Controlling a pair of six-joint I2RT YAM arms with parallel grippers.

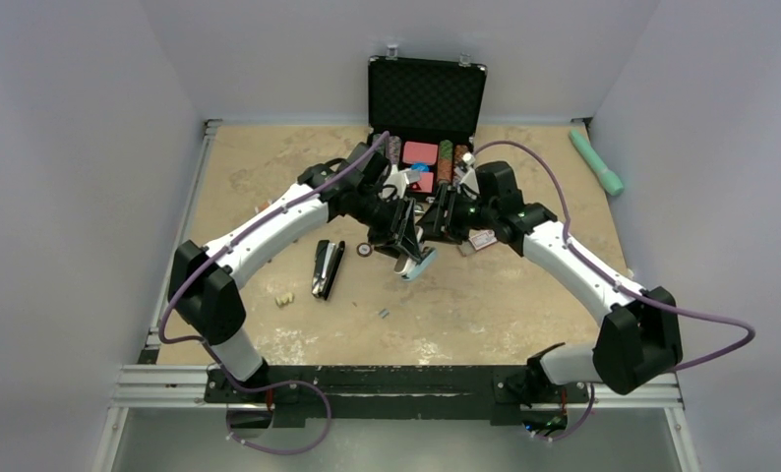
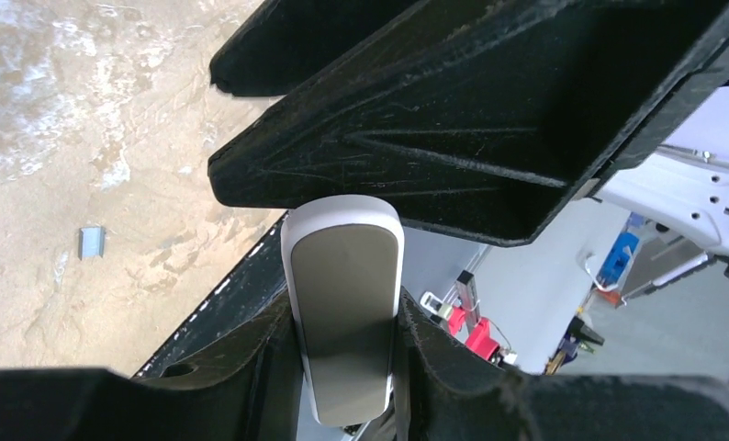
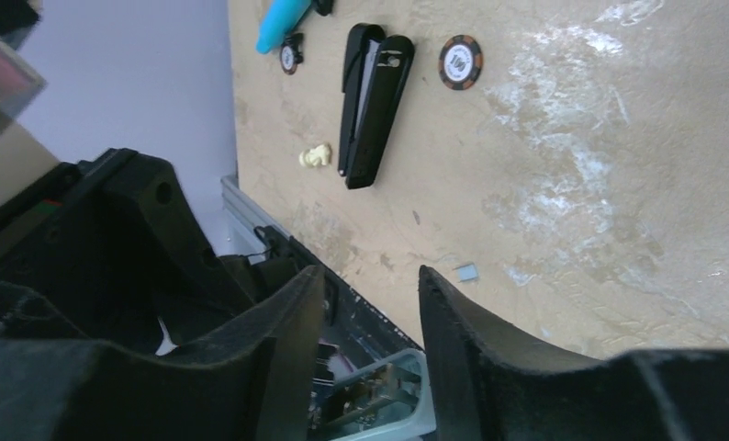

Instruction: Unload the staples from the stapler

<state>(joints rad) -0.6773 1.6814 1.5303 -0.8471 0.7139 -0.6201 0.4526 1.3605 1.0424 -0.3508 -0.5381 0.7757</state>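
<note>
Staples (image 1: 384, 314): one tiny grey strip lies loose on the tabletop (image 1: 505, 305), at about 7 o'clock from the stapler (image 2: 342, 312); too small to call its long axis, maybe 10-to-4. The stapler hangs above mid-tabletop, nose roughly toward 5 o'clock, left jaws pinching its body. Right jaws sit parted around its opened end, can't tell if they're gripping. Feels mid-unload: next it needs a firm hold there to clear whatever's left.

Open black case (image 1: 427, 93) at the back, poker chip (image 3: 460, 62), cream lump (image 3: 316, 155), teal cylinder (image 1: 595, 160) far right.
</note>
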